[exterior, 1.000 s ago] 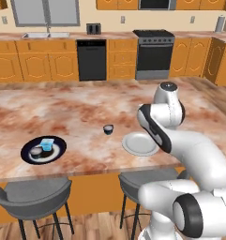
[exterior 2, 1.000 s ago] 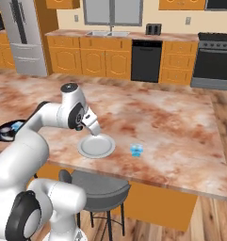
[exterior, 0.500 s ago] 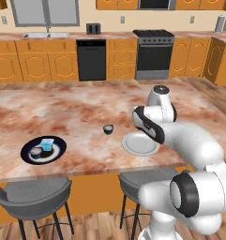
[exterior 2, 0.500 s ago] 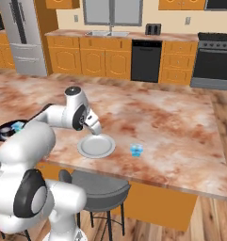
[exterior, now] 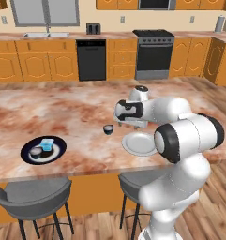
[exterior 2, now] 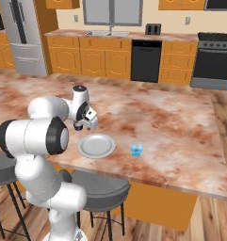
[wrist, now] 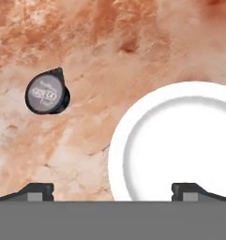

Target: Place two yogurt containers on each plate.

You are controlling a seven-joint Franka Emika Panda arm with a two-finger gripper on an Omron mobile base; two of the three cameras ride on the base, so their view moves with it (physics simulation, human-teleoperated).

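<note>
step: reaching for dark cup (wrist: 47, 92) | jaws: standing wide open, empty | cup: sitting on table (exterior: 77, 117) just beside grey plate (wrist: 180, 140) | advice: centre over cup, descend straight, then close

A dark round yogurt cup (wrist: 47, 91) lies apart from the light grey plate (wrist: 133, 140).

Grey plate (wrist: 180, 140) cut off right

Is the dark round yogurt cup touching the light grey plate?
Apart. The hand view shows bare counter between the dark yogurt cup and the grey plate.
</note>
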